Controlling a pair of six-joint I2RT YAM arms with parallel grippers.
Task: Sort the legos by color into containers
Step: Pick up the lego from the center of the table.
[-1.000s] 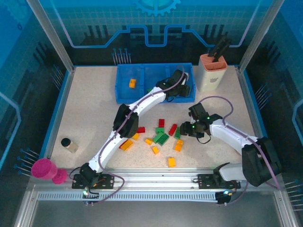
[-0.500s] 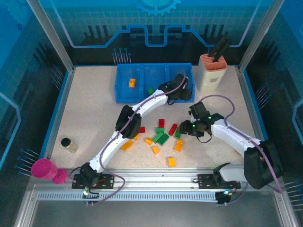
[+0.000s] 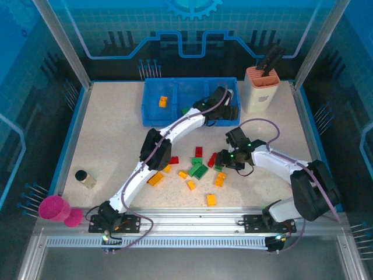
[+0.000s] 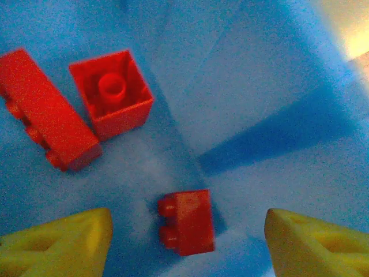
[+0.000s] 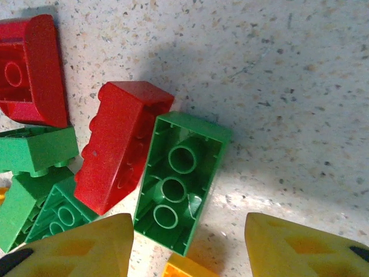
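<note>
The blue tray (image 3: 152, 111) stands at the back. My left gripper (image 4: 189, 231) hangs open in its right compartment, and a small red lego (image 4: 185, 222) lies loose on the blue floor between the fingers. Two more red legos (image 4: 112, 92) lie beyond it. An orange lego (image 3: 163, 102) sits in the left compartment and a green one (image 3: 185, 111) in the middle. My right gripper (image 5: 189, 231) is open low over the pile on the table. An upturned green lego (image 5: 181, 179) lies between its fingers, against a red lego (image 5: 124, 150).
Loose red, green and orange legos (image 3: 199, 170) lie scattered mid-table, with one orange brick (image 3: 211, 199) nearer the front. A peach-and-white holder (image 3: 261, 87) stands right of the tray. A tan cylinder (image 3: 86, 178) and a pink object (image 3: 55, 208) sit front left.
My left gripper has opened over the right compartment and the small red lego now lies free on its floor. My right gripper has moved left, closer over the pile.
</note>
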